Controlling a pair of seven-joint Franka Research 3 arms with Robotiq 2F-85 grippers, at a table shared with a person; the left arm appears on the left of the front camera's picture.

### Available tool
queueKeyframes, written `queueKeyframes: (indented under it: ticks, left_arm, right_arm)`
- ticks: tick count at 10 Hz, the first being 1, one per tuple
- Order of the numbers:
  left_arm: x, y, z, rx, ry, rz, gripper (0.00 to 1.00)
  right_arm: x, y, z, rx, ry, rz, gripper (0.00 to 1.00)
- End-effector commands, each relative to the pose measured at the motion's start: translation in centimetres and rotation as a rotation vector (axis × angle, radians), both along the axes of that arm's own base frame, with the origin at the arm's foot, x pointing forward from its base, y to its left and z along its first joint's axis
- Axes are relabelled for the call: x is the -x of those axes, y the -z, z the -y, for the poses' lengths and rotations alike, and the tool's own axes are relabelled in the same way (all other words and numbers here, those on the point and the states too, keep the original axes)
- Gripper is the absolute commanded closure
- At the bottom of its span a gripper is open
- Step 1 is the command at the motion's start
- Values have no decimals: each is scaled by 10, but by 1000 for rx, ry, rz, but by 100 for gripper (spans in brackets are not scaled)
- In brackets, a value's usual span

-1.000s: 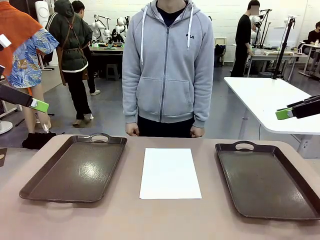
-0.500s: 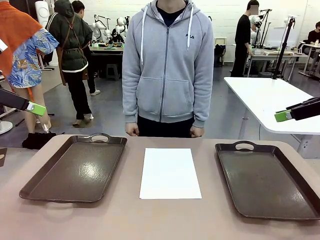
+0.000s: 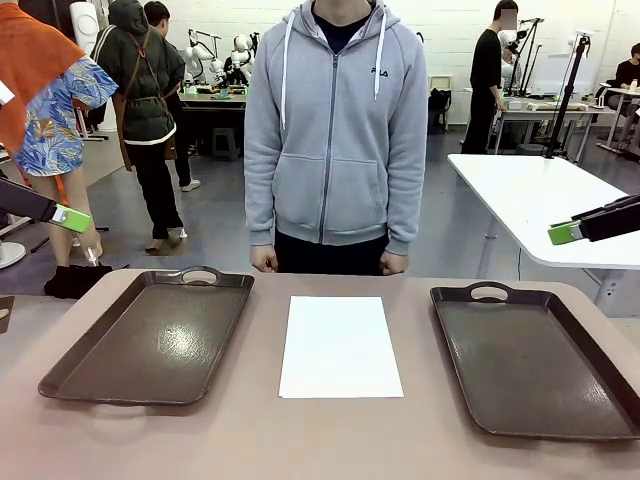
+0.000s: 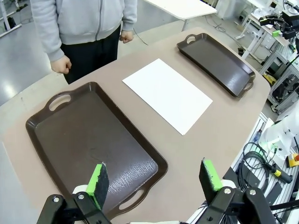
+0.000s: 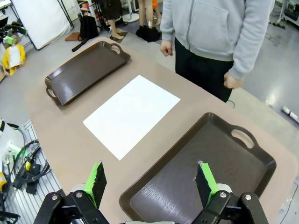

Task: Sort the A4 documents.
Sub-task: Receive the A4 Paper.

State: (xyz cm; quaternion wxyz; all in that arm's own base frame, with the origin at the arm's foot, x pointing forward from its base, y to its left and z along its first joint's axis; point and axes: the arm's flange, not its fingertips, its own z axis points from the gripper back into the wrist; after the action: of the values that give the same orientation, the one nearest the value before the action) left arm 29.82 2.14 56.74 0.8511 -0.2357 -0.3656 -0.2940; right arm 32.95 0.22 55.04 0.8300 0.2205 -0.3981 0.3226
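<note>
**Front view.** Across the table [image 3: 300, 440] you face a person [image 3: 335, 130] in a grey zip hoodie. They stand at the far edge with the right hand [image 3: 264, 260] and the left hand [image 3: 394, 263] curled into loose fists just beyond the tabletop.

The A4 documents [image 3: 340, 345] lie flat at the middle of the table, directly in front of the person, with their long sides running near to far. They read as 1 blank white rectangle, and you cannot tell how many sheets it holds.

2 dark brown trays flank the paper. The left tray [image 3: 150, 335] and the right tray [image 3: 530, 365] are each slightly angled, with a handle cut-out showing at the far end. Neither tray touches the paper, and a strip of bare tabletop separates it from each.

Each gripper appears here as a green-tipped finger at the picture's edge, 1 at the far left and 1 at the far right. Both are raised well above the table and well apart from the paper.

**Left wrist view.** Your left gripper [image 4: 154, 177] hangs over the near end of the left tray. Its 2 green-padded fingers are spread wide apart and clamp nothing. The paper lies beyond, between the 2 trays.

**Right wrist view.** Your right gripper [image 5: 151, 179] hangs over the near end of the right tray. Its fingers are likewise spread wide and grip nothing.
</note>
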Motion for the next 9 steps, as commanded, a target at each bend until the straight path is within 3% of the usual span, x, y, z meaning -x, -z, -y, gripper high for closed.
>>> queueKeyframes:
  ticks: [1,9]
  left_arm:
    - [-1,0,2,6,10,1,0]
    - [-1,0,2,6,10,1,0]
  right_arm:
    - [0,1,0,-1,-4,0,0]
    - [0,1,0,-1,-4,0,0]
